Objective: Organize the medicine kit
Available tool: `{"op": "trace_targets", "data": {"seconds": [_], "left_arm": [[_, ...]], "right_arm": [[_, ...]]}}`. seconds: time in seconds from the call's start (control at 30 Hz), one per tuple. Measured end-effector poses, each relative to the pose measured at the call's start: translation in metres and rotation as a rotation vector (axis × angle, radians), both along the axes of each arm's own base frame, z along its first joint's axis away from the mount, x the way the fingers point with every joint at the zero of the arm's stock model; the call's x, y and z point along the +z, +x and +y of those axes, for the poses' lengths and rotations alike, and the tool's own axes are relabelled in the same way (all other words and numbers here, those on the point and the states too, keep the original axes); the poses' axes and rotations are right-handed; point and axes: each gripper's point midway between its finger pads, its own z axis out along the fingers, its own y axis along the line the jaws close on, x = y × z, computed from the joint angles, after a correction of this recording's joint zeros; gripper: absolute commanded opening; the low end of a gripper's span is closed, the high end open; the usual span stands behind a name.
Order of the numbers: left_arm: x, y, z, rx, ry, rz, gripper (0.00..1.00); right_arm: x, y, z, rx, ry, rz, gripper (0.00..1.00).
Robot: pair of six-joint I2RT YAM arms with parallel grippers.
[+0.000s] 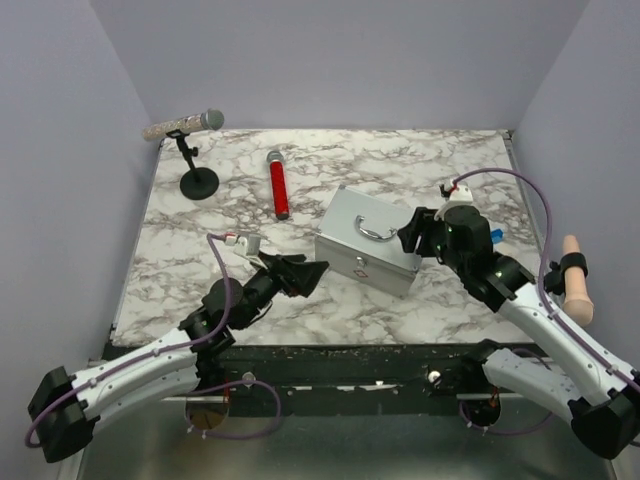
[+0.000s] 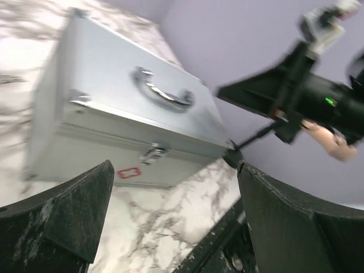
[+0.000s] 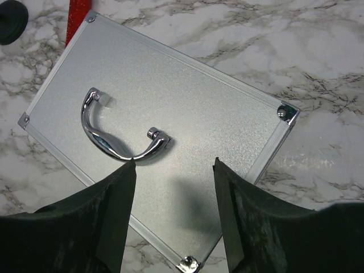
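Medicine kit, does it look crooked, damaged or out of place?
The medicine kit sits closed but skewed, its sides at an angle to the edges of the table. No dents or spills show.

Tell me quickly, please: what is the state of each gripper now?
Left gripper: open, holding nothing.
Right gripper: open over the kit, holding nothing.

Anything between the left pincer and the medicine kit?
Nothing visible. The open left pincer faces the latched front of the medicine kit, only bare marble table between. The right pincer hovers over the lid, outside that path.
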Motion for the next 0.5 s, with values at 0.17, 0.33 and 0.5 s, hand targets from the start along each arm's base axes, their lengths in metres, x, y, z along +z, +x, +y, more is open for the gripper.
{"op": "trace_targets", "data": {"seconds": [0.17, 0.33, 0.5], "left_arm": [[-0.011, 0.021, 0.052, 0.282, 0.12, 0.174, 0.99], [-0.02, 0.035, 0.08, 0.472, 0.303, 0.323, 0.99], [-0.015, 0.046, 0.079, 0.54, 0.407, 0.383, 0.99]], "right_arm": [[0.014, -0.015, -0.013, -0.013, 0.006, -0.035, 0.66], [0.025, -0.034, -0.031, -0.038, 0.021, -0.081, 0.66], [0.034, -0.046, -0.041, -0.05, 0.039, -0.117, 0.67]]}}
